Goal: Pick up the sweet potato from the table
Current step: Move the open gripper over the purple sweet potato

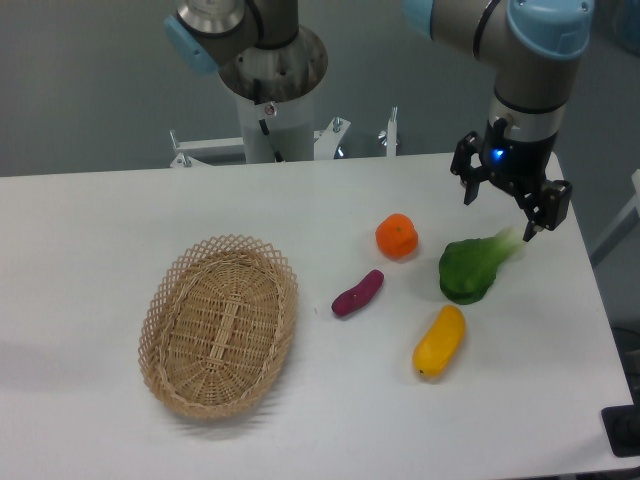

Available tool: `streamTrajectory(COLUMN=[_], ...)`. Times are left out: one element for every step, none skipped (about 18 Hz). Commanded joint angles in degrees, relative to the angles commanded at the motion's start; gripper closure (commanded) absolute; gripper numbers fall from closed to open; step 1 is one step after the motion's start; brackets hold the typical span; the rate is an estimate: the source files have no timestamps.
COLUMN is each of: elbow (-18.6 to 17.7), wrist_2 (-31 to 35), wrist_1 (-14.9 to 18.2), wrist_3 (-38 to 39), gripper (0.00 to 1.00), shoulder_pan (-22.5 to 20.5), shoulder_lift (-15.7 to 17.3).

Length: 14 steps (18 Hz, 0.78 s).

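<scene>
The sweet potato (357,293) is a small slim purple-magenta vegetable lying on the white table (90,230), right of the basket and just below-left of the orange fruit. My gripper (503,213) hangs at the far right of the table, above and to the right of the sweet potato and well apart from it. Its two fingers are spread apart and hold nothing. It is high above the leafy green vegetable.
A woven wicker basket (220,325) sits left of the sweet potato. A round orange fruit (397,236), a green leafy vegetable (472,266) and a yellow oblong vegetable (440,341) lie around it on the right. The robot base (272,100) stands at the back.
</scene>
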<state>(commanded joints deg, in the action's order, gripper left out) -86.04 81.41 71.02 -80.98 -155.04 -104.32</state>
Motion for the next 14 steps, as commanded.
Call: streamTrajectory(elbow=[-1.1,-2.5,-3.6,-5.2,-7.2,-9.0,-10.9,-13.0,-14.7,-15.7,-16.4,-17.1,-17.5,-17.8], wrist_2=[-1.5,-2.0,-2.0,-1.9,-1.9,-1.8,-1.8,-1.8,-1.8,-1.8,-1.7,-1.7,-1.5,-0.7], wrist_1=[-0.1,-0.8,-2.1,-4.1,-6.3,-8.5,-10.3,-11.6,-13.1,-14.7,-15.8,-16.1,-16.2,-16.3], wrist_3=[3.2,5.5,6.6,6.8,6.9,6.8,6.8,6.4,6.1,6.0,6.0,5.9,5.8,5.8], gripper=[0.00,0.00,0.00,0.00,0.00,0.00,0.00,0.00,0.00,0.00,0.00,0.00,0.00,0.00], shoulder_pan=[0.4,0.5,1.1,2.0,2.6,2.8,3.0,3.0,3.2,3.7,4.0,4.4,4.7,5.0], shoulder_lift=[-0.4,-0.5,-0.7,-1.0,-1.0,-0.9,-1.0,-1.1,-1.2,-1.6,-1.8,-2.4,-3.0,-3.4])
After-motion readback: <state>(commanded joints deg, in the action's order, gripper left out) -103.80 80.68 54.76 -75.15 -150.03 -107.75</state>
